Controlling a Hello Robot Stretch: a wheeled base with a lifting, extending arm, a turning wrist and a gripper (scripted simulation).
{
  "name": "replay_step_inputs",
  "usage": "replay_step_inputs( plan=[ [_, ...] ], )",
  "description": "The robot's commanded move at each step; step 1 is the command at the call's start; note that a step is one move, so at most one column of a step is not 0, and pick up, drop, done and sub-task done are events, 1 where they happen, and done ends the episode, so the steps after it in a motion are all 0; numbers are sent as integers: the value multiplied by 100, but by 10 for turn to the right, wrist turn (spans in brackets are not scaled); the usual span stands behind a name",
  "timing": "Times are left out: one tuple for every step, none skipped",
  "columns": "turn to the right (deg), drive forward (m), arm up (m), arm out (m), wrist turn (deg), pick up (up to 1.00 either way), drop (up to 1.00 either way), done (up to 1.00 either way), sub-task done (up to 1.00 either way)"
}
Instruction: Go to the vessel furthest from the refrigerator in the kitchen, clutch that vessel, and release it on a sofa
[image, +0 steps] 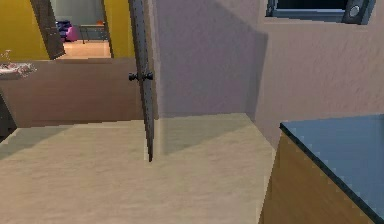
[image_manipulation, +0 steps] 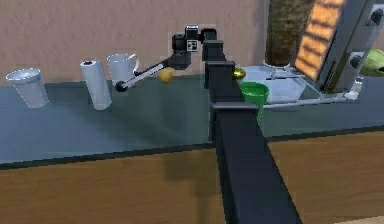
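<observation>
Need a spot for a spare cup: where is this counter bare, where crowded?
Bare: the front strip of the counter, between its near edge and the row of glass, white roll and mug, left of the arm. Crowded: that back row, with the pincer near the mug, and right of the arm, the green cup beside the sink.

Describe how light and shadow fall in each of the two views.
Forward view: a grey shadow lies on the wall right of the open door, and the yellow wall at the left is brightest. Arm side view: a darker shadow lies across the countertop left of the arm, the arm is the darkest shape, and an orange panel glows at the top right.
</observation>
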Motion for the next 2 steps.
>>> replay_step_inputs(
  plan=[
    [0, 0, 0, 0, -450, 0, 0, 0, 0],
    [0, 0, 0, 0, -150, 0, 0, 0, 0]
  ],
)
